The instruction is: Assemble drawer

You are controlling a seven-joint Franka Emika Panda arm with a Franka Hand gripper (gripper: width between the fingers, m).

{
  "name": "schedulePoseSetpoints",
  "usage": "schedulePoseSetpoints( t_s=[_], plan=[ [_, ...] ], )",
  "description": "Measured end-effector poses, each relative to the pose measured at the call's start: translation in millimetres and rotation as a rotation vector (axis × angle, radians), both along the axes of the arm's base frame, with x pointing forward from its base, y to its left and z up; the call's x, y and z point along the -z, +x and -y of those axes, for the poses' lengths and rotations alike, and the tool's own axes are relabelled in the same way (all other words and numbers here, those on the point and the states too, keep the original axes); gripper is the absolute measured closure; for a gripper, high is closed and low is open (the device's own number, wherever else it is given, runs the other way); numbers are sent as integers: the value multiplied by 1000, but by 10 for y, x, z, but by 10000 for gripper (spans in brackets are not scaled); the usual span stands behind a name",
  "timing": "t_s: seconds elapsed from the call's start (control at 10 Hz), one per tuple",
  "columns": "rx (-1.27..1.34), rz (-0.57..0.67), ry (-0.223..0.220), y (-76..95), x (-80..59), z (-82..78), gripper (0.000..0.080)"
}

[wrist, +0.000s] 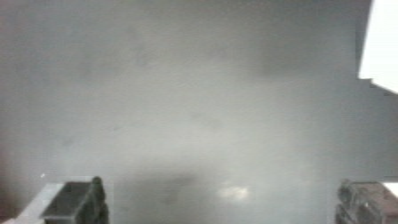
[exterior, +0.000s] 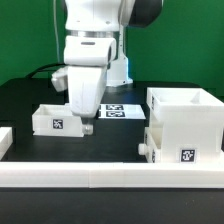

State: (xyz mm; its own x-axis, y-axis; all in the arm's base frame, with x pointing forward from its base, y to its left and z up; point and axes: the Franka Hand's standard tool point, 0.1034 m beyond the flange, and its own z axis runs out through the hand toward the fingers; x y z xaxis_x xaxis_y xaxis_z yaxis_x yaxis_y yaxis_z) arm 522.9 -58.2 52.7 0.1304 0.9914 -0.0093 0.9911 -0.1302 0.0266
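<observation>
The hand (exterior: 88,127), fingers spread wide and empty, hovers low over the black tabletop (exterior: 120,140), just beside the small tray (exterior: 57,118) on the exterior view's left. The tall housing (exterior: 185,125) stands on that view's right. The step is probably a reach for the tray, so the next move calls for setting the fingers astride one wall before closing.

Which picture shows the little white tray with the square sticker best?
The exterior view: the small white open-top plastic tray shows nearly whole, tag on its front, beside the hand. The wrist view shows only a white patch at its edge, maybe that tray; I cannot tell.
</observation>
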Motion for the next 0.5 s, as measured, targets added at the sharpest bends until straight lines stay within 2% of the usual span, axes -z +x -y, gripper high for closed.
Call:
schedulePoseSetpoints(
  t_s=[0.2, 0.5],
  plan=[
    [6, 18, 3, -224, 13, 30, 150],
    [30, 14, 4, -218, 24, 32, 150]
  ],
)
